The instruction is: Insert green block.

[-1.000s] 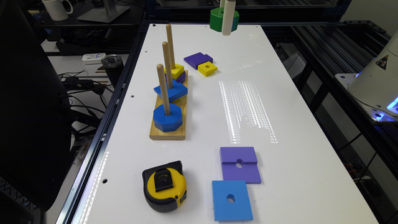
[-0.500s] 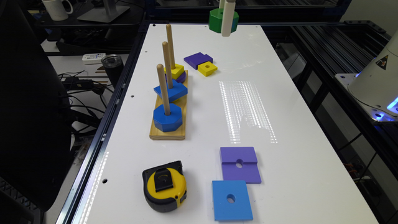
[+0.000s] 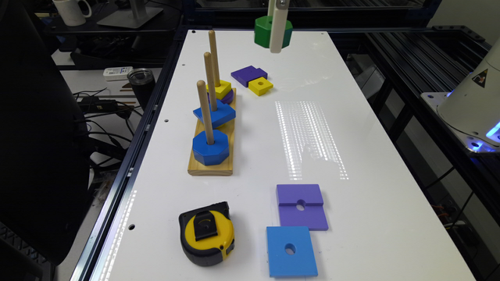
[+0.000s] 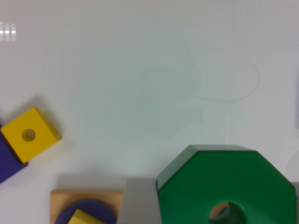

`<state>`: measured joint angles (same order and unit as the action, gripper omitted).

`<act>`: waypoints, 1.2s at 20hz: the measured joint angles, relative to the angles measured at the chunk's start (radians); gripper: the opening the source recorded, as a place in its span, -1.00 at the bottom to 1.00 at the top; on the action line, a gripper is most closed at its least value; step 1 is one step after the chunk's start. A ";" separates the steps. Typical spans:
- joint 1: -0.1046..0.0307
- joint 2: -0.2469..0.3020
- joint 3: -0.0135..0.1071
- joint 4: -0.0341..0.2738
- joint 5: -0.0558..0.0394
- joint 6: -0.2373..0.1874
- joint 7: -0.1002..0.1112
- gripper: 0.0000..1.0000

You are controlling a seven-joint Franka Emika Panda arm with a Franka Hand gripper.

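The green block (image 3: 263, 33), a thick glossy octagon with a round hole, hangs above the far end of the white table. My gripper (image 3: 274, 43) is shut on it. In the wrist view the green block (image 4: 224, 182) sits between a grey finger (image 4: 139, 201) and the picture's edge. The wooden peg board (image 3: 211, 166) stands at the exterior view's left with three upright pegs. A blue octagon (image 3: 211, 147) sits on the nearest peg (image 3: 205, 111). The held block is beyond and to the exterior view's right of the far peg (image 3: 214, 54).
A blue block (image 3: 215, 113) is on the middle peg, and a yellow square (image 3: 219, 89) over a purple piece on the far one. A loose purple block (image 3: 247, 74) and yellow square (image 3: 261, 86) lie nearby. A tape measure (image 3: 207, 233), purple square (image 3: 301, 207) and blue square (image 3: 291, 251) lie near the front.
The gripper with the green block has shifted a little lower in the exterior view. Everything on the table has stayed put.
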<state>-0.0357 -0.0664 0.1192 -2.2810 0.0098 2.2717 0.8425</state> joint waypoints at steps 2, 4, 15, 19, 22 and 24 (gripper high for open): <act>0.000 0.024 0.011 0.025 0.0000 0.000 0.011 -1.00; 0.000 0.046 0.022 0.049 0.0000 0.000 0.021 -1.00; 0.001 0.152 0.071 0.165 -0.0028 0.000 0.070 -1.00; 0.001 0.186 0.087 0.204 -0.0087 -0.001 0.089 -1.00; 0.001 0.211 0.097 0.233 -0.0150 -0.002 0.102 -1.00; 0.002 0.225 0.103 0.249 -0.0177 -0.003 0.109 -1.00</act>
<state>-0.0341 0.1584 0.2222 -2.0324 -0.0078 2.2692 0.9512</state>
